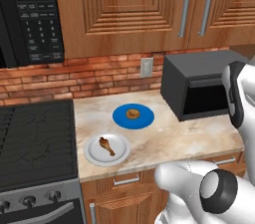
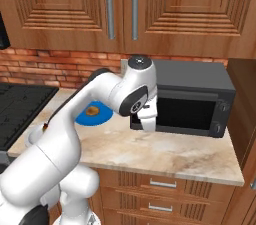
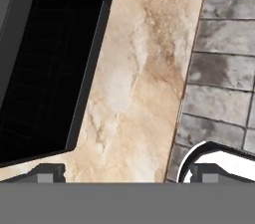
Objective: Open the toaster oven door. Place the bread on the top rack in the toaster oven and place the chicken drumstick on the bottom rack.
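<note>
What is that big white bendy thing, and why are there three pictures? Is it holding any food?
It is a robot arm in a pretend kitchen. Two pictures come from cameras behind it, one on each side. The third comes from a camera on its hand, looking down at the counter. Its gripper is open and holds nothing; it hangs in front of the toaster oven, whose door looks shut. On the counter, the bread sits on a blue plate, and the chicken drumstick lies on a white plate. A stove is on the left, with a microwave above.
</note>
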You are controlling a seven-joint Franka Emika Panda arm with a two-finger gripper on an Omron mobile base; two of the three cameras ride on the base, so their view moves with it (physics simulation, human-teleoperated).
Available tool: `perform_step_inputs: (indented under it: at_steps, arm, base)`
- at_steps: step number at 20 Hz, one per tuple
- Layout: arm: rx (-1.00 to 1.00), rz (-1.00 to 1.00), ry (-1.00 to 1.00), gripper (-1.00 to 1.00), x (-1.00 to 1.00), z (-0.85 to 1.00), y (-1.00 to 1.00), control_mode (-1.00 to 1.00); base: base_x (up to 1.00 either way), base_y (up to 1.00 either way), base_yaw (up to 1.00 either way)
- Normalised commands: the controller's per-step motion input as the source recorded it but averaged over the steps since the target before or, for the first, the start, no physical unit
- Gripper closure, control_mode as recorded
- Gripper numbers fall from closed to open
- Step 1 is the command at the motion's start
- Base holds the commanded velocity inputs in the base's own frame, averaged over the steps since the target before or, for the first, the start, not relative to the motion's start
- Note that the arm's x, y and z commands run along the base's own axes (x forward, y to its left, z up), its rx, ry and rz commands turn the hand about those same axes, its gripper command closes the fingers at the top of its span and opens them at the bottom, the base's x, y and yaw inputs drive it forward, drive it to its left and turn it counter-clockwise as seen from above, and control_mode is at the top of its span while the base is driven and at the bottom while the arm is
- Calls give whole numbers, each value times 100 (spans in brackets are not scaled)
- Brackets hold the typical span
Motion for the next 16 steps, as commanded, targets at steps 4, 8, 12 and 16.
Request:
perform_step_inputs:
  at_steps: [4,8,12,16]
  arm:
    - [3,0,-8,-100,0,-8,-22,-100]
    - [2,0,-11,-100,7,-9,-11,-100]
    - [1,0,-16,-100,6,-10,-8,-100]
    - [4,0,-16,-100,3,-2,-5,-100]
  base:
    - [0,0,0]
    - [0,0,0]
    - [0,0,0]
    - [0,0,0]
